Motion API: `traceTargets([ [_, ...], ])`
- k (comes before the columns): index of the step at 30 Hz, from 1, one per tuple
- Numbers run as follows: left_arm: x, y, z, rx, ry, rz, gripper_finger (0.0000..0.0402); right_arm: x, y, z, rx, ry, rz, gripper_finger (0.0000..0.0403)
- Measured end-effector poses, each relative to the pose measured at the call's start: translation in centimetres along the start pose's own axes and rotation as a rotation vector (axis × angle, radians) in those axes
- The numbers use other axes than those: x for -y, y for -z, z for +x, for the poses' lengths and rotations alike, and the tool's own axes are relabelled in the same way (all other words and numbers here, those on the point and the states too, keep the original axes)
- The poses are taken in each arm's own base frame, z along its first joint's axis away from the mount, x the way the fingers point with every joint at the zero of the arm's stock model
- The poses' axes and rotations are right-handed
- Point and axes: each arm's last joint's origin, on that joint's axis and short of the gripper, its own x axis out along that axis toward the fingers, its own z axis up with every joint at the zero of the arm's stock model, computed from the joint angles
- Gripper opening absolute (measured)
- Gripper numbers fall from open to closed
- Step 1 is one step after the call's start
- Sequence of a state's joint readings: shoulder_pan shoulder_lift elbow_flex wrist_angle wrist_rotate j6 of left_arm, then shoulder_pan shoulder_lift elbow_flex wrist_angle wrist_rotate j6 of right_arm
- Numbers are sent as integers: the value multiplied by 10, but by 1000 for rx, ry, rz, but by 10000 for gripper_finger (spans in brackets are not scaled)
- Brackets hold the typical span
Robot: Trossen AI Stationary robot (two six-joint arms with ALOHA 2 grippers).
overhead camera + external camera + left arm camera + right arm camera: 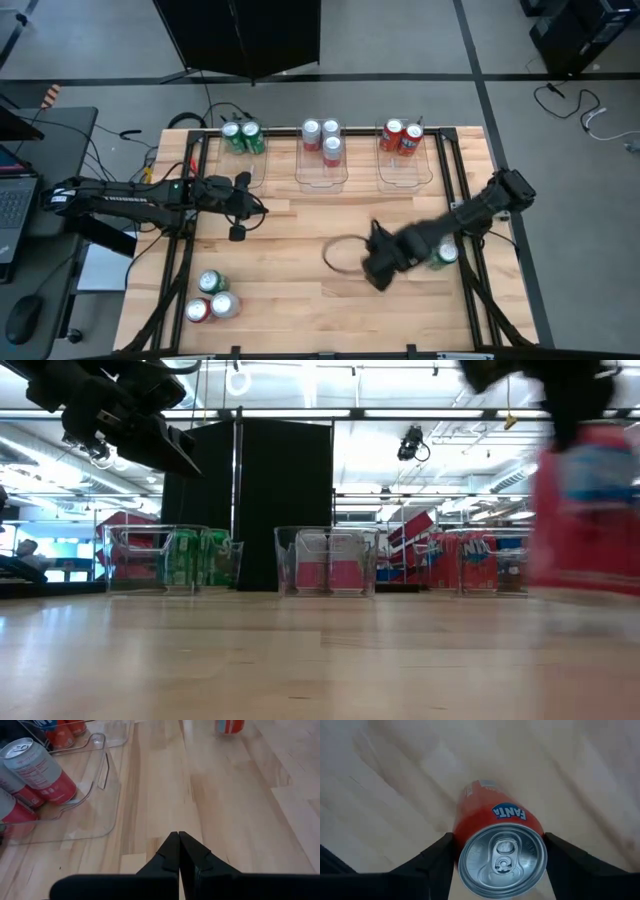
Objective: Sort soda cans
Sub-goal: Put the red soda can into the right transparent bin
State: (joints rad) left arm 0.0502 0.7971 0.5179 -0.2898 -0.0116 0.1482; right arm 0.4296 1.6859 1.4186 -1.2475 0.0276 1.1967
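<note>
Left gripper (238, 232): fingers pressed together, nothing held, over bare wood. Beyond it, a bin (243, 172) with two green cans (243, 137); toward the near edge, a loose cluster of cans (212, 297), one green, one red, one silver-white.
Middle bin (322, 173): three silver-white cans (325, 138).
Right bin (405, 172): two red cans (401, 137).
Right gripper (499, 851): fingers closed around an upright red Fanta can (498, 843). Just beside its arm, a green can (444, 256).

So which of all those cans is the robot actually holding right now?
The red Fanta can, between the right gripper's fingers over the table's middle. Every other can sits in a bin or loose on the wood, untouched.
</note>
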Motion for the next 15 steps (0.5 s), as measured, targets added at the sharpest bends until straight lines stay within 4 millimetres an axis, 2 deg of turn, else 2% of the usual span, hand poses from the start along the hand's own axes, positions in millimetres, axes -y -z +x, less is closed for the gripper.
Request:
traceTargets([
  [8, 0, 0, 0, 2, 0, 2, 1, 33, -82, -27, 112, -49, -5, 247],
  [15, 0, -1, 0, 10, -1, 3, 1, 76, -133, -65, 172, -85, 45, 247],
])
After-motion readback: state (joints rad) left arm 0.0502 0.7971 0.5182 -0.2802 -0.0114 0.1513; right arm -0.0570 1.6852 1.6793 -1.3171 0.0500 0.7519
